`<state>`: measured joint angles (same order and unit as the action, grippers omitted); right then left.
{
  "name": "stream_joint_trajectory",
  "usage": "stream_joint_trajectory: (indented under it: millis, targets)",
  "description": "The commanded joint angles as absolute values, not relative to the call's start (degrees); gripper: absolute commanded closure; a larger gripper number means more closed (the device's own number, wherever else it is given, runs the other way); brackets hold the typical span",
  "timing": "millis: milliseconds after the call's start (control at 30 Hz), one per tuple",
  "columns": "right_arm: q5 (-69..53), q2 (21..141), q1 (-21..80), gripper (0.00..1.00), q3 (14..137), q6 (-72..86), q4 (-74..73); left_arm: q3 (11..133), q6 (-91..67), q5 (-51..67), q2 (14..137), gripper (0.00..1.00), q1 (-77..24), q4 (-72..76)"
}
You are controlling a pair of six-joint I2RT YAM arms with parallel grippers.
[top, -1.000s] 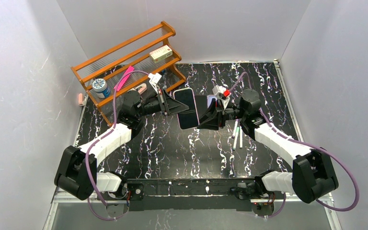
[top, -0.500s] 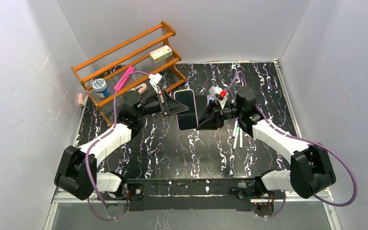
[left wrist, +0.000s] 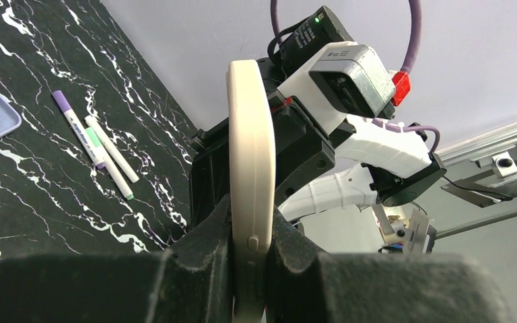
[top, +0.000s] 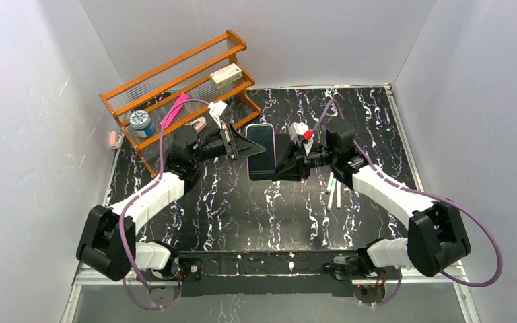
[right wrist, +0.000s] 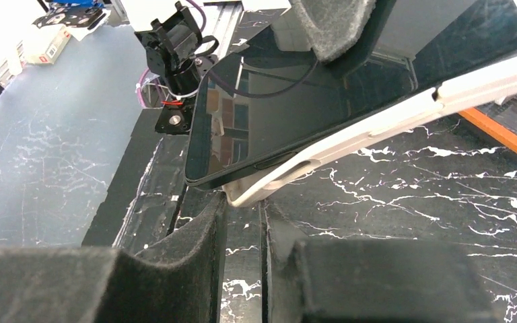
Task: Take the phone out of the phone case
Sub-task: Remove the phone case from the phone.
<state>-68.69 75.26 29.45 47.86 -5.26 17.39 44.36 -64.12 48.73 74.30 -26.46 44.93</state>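
Rack [top: 175, 87] of orange wood stands at upper left of the overhead frame, apart from the work.

Right of it, mid-frame, the left gripper [top: 248, 148] is clamped on the left long edge of the phone case [left wrist: 249, 155]. It holds the case above the table [top: 242, 215]. In the left wrist view the cream case stands edge-on between the pads, a side button showing just above them. Judgement: this arm acts as the vise, fixing the case so the other arm has something to work against.

Phone [right wrist: 296, 114] is in the case but no longer fully seated. In the right wrist view, centre frame, one dark corner has lifted proud of the cream lip, with a wedge of gap beneath it.

Right gripper [right wrist: 259, 229] sits at that same corner, the case tip just above the slot between its jaws. Jaws stand slightly apart; whether they pinch anything, cannot tell. Judgement: placed there to peel the lip away or draw the freed corner out.

Markers [top: 333, 190] lie loose on the table further right.
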Motion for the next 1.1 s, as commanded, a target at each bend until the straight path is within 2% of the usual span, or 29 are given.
stream_joint_trajectory:
  millis: [0,200,300,600,1067]
  targets:
    - [-59.6,75.42,30.68,0.98,49.4,-4.61,24.67,46.99,-67.31,49.95,72.33,1.0,-29.0,47.74]
    - [-50.18,72.43,30.68,0.88,43.67,10.59,38.79,46.4,-66.98,49.53,72.51,1.0,-29.3,47.72]
    - [-47.04,72.24,30.67,0.86,42.63,15.71,42.68,46.47,-66.82,49.33,72.38,1.0,-29.97,47.72]
    - [-44.81,73.74,30.57,0.81,40.72,27.66,56.04,46.06,-66.41,48.52,72.68,1.0,-32.54,47.72]
    - [-42.67,74.74,28.81,0.76,38.47,37.44,67.39,44.31,-65.53,48.1,73.87,1.0,-33.08,47.72]
